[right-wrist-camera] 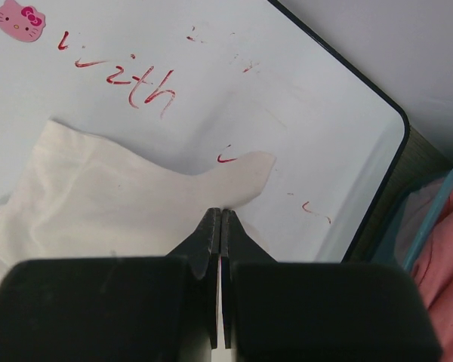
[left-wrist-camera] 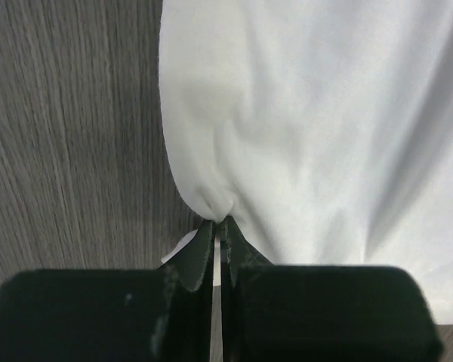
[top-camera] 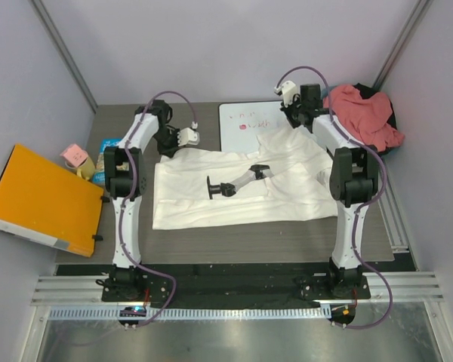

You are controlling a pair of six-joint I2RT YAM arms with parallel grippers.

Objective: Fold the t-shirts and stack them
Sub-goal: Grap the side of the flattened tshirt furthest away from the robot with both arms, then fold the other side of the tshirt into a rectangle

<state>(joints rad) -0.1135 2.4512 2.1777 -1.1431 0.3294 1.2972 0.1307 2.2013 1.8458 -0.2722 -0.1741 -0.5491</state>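
The white t-shirt (top-camera: 241, 192) lies spread on the table, its far right part over the whiteboard (top-camera: 241, 121). My left gripper (top-camera: 171, 146) is shut on the shirt's far left edge; the left wrist view shows cloth (left-wrist-camera: 309, 136) bunched at the closed tips (left-wrist-camera: 219, 220). My right gripper (top-camera: 297, 121) is shut on a far right flap of the shirt (right-wrist-camera: 121, 204) above the whiteboard (right-wrist-camera: 309, 136), tips together (right-wrist-camera: 222, 212). The salmon t-shirt (top-camera: 362, 113) lies crumpled in a bin at the far right and also shows in the right wrist view (right-wrist-camera: 447, 249).
A black and grey robot arm is printed on the middle of the white shirt. An orange folder (top-camera: 41, 200) leans at the left, with small pink and blue items (top-camera: 87, 157) beside it. The whiteboard carries red writing and a pink cat sticker (right-wrist-camera: 20, 19).
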